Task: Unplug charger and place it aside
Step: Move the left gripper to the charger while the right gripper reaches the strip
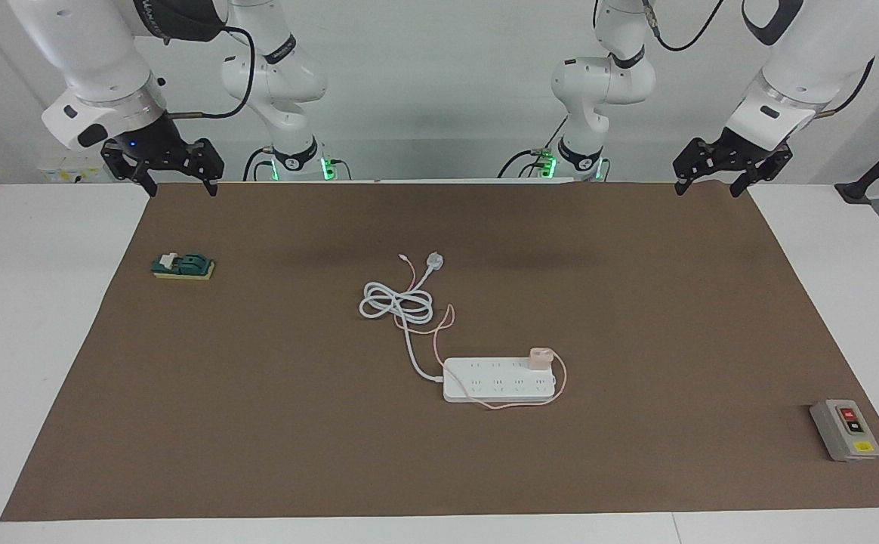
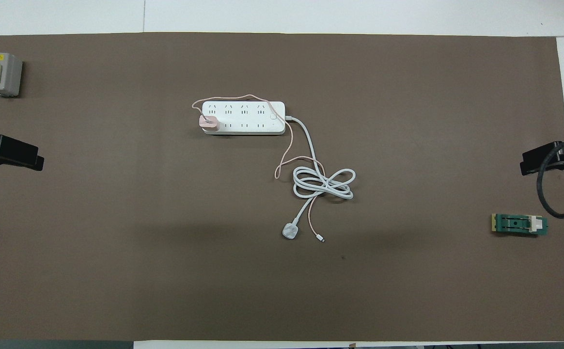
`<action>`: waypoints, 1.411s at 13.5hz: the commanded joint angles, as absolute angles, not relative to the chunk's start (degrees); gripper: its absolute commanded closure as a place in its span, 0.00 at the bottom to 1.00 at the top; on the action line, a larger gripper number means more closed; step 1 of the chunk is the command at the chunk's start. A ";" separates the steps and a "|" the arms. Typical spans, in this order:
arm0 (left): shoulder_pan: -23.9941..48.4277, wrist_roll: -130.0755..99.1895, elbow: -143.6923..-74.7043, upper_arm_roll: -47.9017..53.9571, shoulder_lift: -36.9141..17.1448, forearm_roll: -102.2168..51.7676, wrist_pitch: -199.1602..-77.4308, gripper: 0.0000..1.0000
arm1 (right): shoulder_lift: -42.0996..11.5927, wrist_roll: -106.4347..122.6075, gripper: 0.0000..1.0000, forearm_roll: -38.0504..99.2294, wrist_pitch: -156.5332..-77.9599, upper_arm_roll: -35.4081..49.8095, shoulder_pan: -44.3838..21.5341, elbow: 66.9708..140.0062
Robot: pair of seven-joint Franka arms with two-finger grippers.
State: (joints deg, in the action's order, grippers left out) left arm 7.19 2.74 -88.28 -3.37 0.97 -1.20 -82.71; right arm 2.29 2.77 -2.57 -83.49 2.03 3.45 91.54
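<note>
The pale pink cube charger [image 1: 541, 357] [image 2: 209, 122] is plugged into the long white power strip [image 1: 496, 381] [image 2: 243, 118], in a socket at the strip's end toward the left arm. Its thin pink cable [image 1: 519, 406] [image 2: 289, 155] loops around the strip and runs toward the robots through the coiled white cord [image 1: 398, 302] [image 2: 324, 183]. My right gripper [image 1: 180, 187] [image 2: 543, 160] hangs open and empty, raised over the mat's edge at the right arm's end. My left gripper [image 1: 710, 187] [image 2: 20, 154] hangs open and empty over the mat's edge at the left arm's end. Both arms wait.
The strip's white round plug [image 1: 434, 261] [image 2: 290, 231] lies nearer to the robots than the coil. A grey switch box [image 1: 845, 429] [image 2: 2, 73] sits at the left arm's end, farther out than the strip. A green block [image 1: 183, 266] [image 2: 519, 224] lies at the right arm's end.
</note>
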 commanded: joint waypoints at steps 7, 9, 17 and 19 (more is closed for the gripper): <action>7.29 3.25 -90.35 -3.61 2.81 -1.41 -82.97 0.00 | 3.16 3.87 0.00 -2.46 -84.37 2.55 4.57 92.29; 7.29 3.25 -90.35 -3.60 2.81 -1.41 -82.97 0.00 | 3.16 3.78 0.00 -2.37 -84.46 2.37 4.75 92.29; 7.29 3.08 -90.35 -3.60 2.81 -1.41 -82.97 0.00 | -1.04 -21.67 0.00 8.24 -86.30 2.64 2.99 93.43; 7.91 0.81 -90.09 -3.60 3.16 -1.41 -82.71 0.00 | -3.85 -30.10 0.00 12.98 -87.01 2.72 2.81 93.25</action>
State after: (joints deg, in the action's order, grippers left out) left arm 7.23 2.46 -88.28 -3.30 1.00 -1.20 -82.71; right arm -1.45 -23.38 9.01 -85.57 2.52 2.65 93.16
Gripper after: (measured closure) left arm 0.000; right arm 0.000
